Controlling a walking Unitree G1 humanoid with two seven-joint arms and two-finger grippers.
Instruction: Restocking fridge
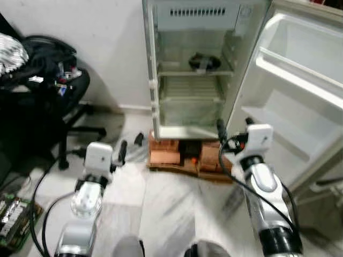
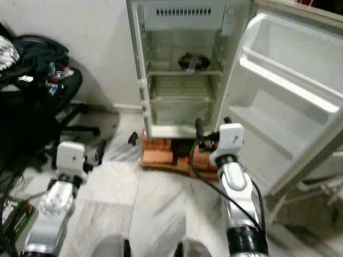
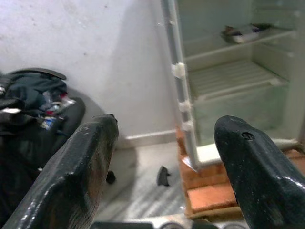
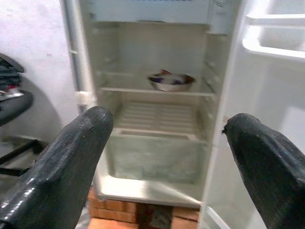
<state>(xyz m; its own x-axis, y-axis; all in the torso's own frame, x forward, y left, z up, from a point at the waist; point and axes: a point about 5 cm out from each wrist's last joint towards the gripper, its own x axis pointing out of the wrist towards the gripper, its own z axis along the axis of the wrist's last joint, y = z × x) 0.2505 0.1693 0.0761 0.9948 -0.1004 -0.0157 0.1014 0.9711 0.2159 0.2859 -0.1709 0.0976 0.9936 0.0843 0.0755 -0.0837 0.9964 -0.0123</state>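
A small white fridge (image 1: 161,80) stands open on red bricks (image 1: 165,155), its door (image 1: 300,80) swung out to the right with bare door racks. A silver bowl (image 1: 204,62) holding something sits on the upper wire shelf; the lower shelf and the drawer look bare. My right gripper (image 1: 235,126) is open and holds nothing, raised in front of the fridge's lower right corner and pointing into it; the bowl (image 4: 170,81) lies ahead of it. My left gripper (image 3: 167,124) is open and holds nothing, lower and left of the fridge, above the floor.
A black office chair (image 1: 48,75) piled with clothes stands at the left against the white wall. A small black piece (image 1: 138,139) lies on the marble floor by the bricks. A green packet (image 1: 13,214) and cables lie at the lower left.
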